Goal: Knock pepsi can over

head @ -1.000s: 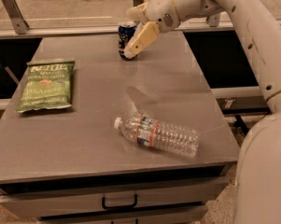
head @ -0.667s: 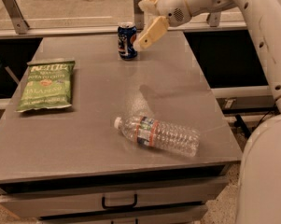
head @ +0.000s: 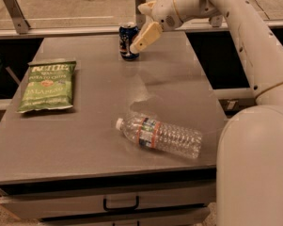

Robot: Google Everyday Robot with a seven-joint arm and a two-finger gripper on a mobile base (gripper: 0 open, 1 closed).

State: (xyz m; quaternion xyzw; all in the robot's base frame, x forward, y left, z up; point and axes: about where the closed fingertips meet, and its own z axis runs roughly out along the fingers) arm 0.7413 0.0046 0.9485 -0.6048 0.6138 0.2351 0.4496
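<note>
The pepsi can (head: 128, 42), dark blue with a silver top, stands upright near the far edge of the grey table (head: 94, 140). My gripper (head: 144, 23) hangs just right of the can at its upper half, open and empty. Its lower cream finger (head: 145, 36) points down-left and almost touches the can's right side. The arm comes in from the upper right.
A clear water bottle (head: 160, 134) with an orange-banded label lies on its side at the front right. A green chip bag (head: 48, 84) lies flat at the left. A rail runs behind the table, and a drawer handle (head: 121, 203) shows below its front edge.
The gripper drew back from in front of the can, up and to the right, then came back a little toward its right side. The can still stands upright.
</note>
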